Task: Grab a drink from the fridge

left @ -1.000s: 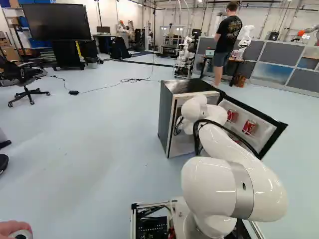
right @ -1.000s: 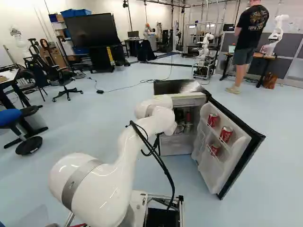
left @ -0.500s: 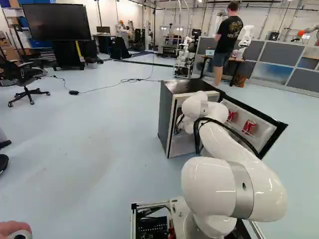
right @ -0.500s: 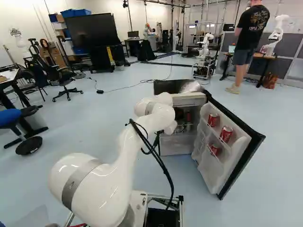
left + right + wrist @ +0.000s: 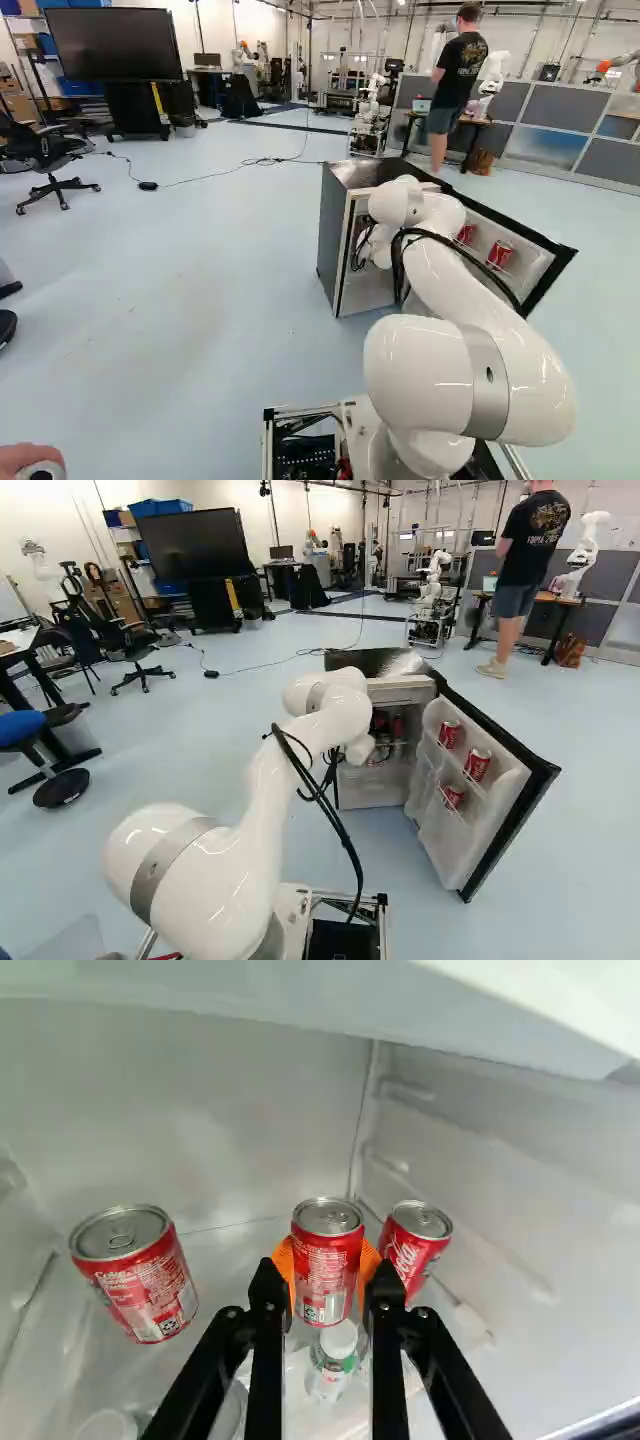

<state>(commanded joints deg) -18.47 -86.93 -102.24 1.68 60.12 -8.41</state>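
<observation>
Inside the open fridge (image 5: 385, 785) my gripper (image 5: 381, 734) is partly hidden by the arm in the right base view. In the wrist view the gripper (image 5: 327, 1270) is shut on a red can (image 5: 326, 1265), its orange pads showing at both sides. The held can looks upright. A second red can (image 5: 415, 1245) stands close beside it, near the fridge's side wall, and a third can (image 5: 142, 1280) is on the opposite side, farther off. Three more cans sit in the racks of the open door (image 5: 432, 832).
Clear bottles with white caps, one here (image 5: 337, 1340), stand beneath the held can and fingers. A pale fridge part (image 5: 300, 995) overhangs the gripper. The fridge door stands open to the arm's right. Another robot (image 5: 582, 555) is at a far desk.
The arm's wrist end has risen a little at the fridge opening, and red now shows by the gripper inside. The base, fridge and door have not moved.
</observation>
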